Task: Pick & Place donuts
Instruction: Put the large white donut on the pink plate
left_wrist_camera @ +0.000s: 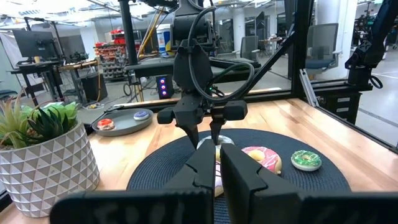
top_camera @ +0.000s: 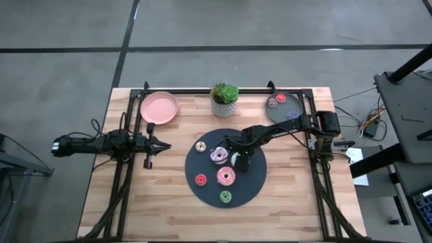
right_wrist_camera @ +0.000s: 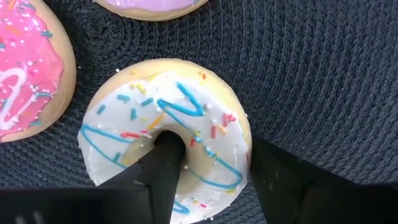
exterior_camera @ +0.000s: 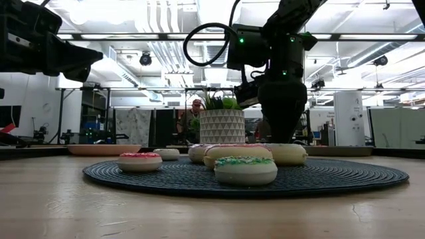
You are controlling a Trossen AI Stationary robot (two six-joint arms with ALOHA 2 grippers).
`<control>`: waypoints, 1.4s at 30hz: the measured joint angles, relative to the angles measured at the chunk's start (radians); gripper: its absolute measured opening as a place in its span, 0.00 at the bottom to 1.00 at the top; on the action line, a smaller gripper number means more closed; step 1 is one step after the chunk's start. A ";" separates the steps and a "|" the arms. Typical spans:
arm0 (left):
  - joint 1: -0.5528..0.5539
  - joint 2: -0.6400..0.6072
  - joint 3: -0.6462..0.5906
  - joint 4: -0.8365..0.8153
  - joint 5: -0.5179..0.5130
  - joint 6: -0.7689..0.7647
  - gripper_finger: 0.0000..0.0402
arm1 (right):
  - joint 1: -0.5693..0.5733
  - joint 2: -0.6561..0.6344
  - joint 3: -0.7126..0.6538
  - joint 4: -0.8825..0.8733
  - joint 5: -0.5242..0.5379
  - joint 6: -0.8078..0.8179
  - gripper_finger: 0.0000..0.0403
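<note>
Right wrist view shows the right claw (right_wrist_camera: 214, 180) closing on the white donut (right_wrist_camera: 165, 134), one finger (right_wrist_camera: 163, 167) in its hole. It should pinch the ring wall squarely before lifting. Left claw (top_camera: 150, 143) waits clenched at the desk's left.

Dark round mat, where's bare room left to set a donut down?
On the dark round mat, the rim farthest from the left gripper is bare. The middle is crowded: right gripper, purple donut, pink donut.

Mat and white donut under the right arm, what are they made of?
Mat: looks like dark woven cord or vinyl, matte; concentric ribbed weave shows. White donut: probably moulded plastic or resin, smooth icing with painted-looking blue lines and sprinkles; can't tell hard from soft.
</note>
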 joint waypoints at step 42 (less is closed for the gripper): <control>0.000 0.000 0.000 0.000 0.000 0.000 0.00 | -0.052 -0.109 0.297 -0.043 0.001 -0.137 0.32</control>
